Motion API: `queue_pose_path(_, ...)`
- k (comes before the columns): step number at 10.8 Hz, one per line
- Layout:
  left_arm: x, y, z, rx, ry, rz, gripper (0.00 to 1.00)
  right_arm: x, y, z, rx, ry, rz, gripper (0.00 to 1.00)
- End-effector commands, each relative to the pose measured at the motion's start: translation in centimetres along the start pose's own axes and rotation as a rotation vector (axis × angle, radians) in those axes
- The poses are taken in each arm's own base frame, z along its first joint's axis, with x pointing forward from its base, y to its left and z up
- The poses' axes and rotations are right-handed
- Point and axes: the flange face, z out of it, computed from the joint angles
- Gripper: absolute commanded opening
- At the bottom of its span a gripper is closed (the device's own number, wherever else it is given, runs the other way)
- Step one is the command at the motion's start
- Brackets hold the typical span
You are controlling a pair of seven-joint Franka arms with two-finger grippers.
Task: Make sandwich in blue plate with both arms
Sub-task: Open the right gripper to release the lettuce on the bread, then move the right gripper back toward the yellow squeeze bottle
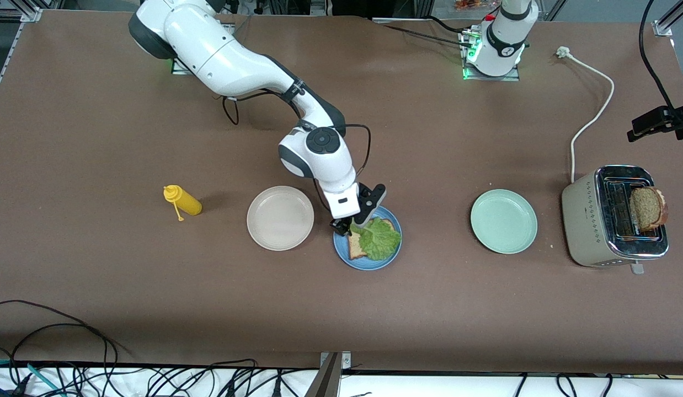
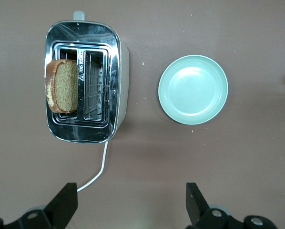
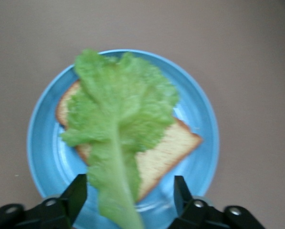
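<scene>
From the front, the right pincer (image 1: pixel 347 225) sits low over the blue plate (image 1: pixel 367 263), where one bread slice (image 1: pixel 355 248) lies with a lettuce leaf (image 1: pixel 381 238) on top, a beige plate (image 1: pixel 281 218) just beside it and a yellow mustard bottle (image 1: pixel 183 201) toward the right arm's end of the desk (image 1: pixel 99 286). The left wrist view has the left pincer (image 2: pixel 132 205) hanging wide open in the air over bare desk near a mint plate (image 2: pixel 193 89) and a toaster (image 2: pixel 85 81) with another bread slice (image 2: pixel 62 86) sticking up from a slot. The right wrist view shows that pincer's fingers (image 3: pixel 76 195) spread apart, released, with the leaf's stalk running between them but not pinched.
</scene>
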Motion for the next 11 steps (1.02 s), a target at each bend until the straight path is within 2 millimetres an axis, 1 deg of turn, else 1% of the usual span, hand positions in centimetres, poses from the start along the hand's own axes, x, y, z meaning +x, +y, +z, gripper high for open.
queue_pose_path(1, 0.1, -0.1, -0.5, -0.003, -0.005, -0.003, 1.0, 0.7, 4.7, -6.2, -0.014, -0.06, 0.061, 1.0)
queue_pose_path(3, 0.0, -0.2, -0.5, -0.003, -0.005, -0.004, 1.0, -0.4, 8.2, -11.0, -0.007, -0.126, 0.115, 1.0)
queue_pose_path(5, 0.0, -0.1, -0.5, -0.003, -0.006, -0.004, 1.0, -2.8, 11.4, -15.4, 0.01, -0.173, 0.141, 1.0)
queue_pose_path(6, 0.0, 0.0, -0.4, -0.004, -0.013, -0.003, 1.0, -3.8, 12.8, -18.4, 0.032, -0.214, 0.169, 1.0)
queue_pose_path(8, 0.0, -0.1, -0.4, -0.004, -0.014, -0.004, 1.0, -6.5, 15.7, -23.8, 0.02, -0.346, 0.228, 1.0)
queue_pose_path(9, -0.1, -0.2, -0.3, -0.005, -0.017, -0.006, 1.0, -8.1, 17.3, -25.9, 0.009, -0.391, 0.255, 1.0)
queue_pose_path(10, -0.2, 0.0, -0.3, -0.005, -0.025, -0.003, 1.0, -9.5, 18.5, -27.8, -0.002, -0.426, 0.283, 1.0)
queue_pose_path(11, -0.1, 0.3, -0.3, -0.005, -0.025, 0.0, 1.0, -11.4, 19.9, -29.0, -0.012, -0.469, 0.318, 1.0)
